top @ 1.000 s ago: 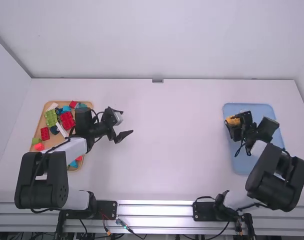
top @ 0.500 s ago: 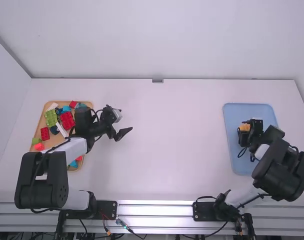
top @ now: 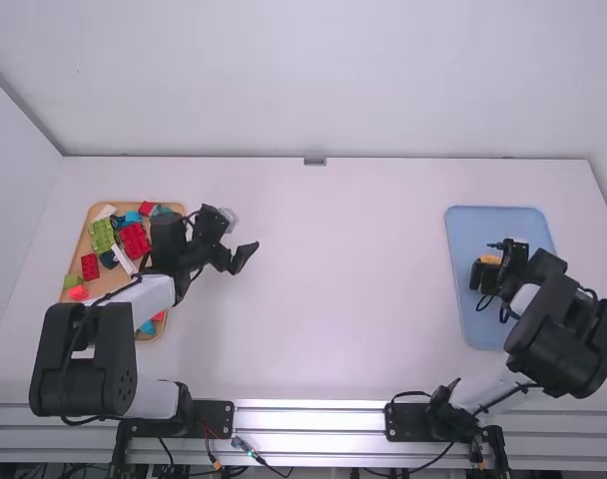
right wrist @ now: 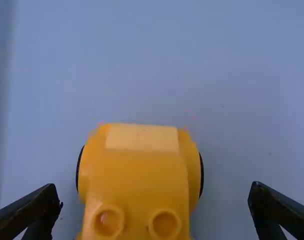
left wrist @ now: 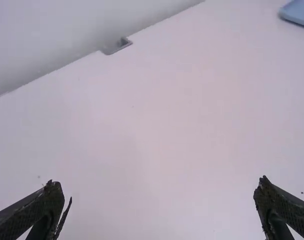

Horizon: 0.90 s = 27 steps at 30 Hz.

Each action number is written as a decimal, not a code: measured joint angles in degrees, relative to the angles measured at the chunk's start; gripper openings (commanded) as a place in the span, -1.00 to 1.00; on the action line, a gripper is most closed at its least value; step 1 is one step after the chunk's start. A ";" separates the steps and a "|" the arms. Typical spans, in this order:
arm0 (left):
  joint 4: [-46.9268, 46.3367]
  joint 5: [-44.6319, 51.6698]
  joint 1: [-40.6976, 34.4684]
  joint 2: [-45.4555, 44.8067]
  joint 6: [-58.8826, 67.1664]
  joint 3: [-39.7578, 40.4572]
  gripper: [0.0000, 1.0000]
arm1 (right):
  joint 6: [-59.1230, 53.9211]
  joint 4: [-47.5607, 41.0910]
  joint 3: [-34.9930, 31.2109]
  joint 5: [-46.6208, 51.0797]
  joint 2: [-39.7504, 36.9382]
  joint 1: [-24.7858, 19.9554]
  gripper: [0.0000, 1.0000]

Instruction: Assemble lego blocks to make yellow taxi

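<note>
We have our right gripper (top: 491,259) spread wide, gripping nothing, the yellow car (right wrist: 137,172) between its fingers, clear of both, on the blue tray (top: 483,222). Our left gripper (top: 246,230) gapes wide and empty, near the brick-filled tray (top: 88,232).

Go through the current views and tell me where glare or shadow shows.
High view: bright glare along the metal rail at the bottom edge; left wrist view: a faint, soft shadow on the white table; right wrist view: soft, darker shading on the blue tray beside the yellow car.
</note>
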 measured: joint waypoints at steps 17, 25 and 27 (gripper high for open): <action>-31.17 -29.27 -12.09 -3.39 -17.20 16.55 0.98 | 6.86 -35.23 14.32 8.13 -16.65 14.86 0.97; -36.06 -32.63 -14.25 -11.39 -20.50 18.38 0.95 | 7.34 -36.13 14.29 8.11 -20.13 24.13 0.95; -35.58 -33.40 -13.62 -12.79 -21.53 18.38 0.90 | 7.48 -35.30 14.29 8.50 -21.11 25.81 0.90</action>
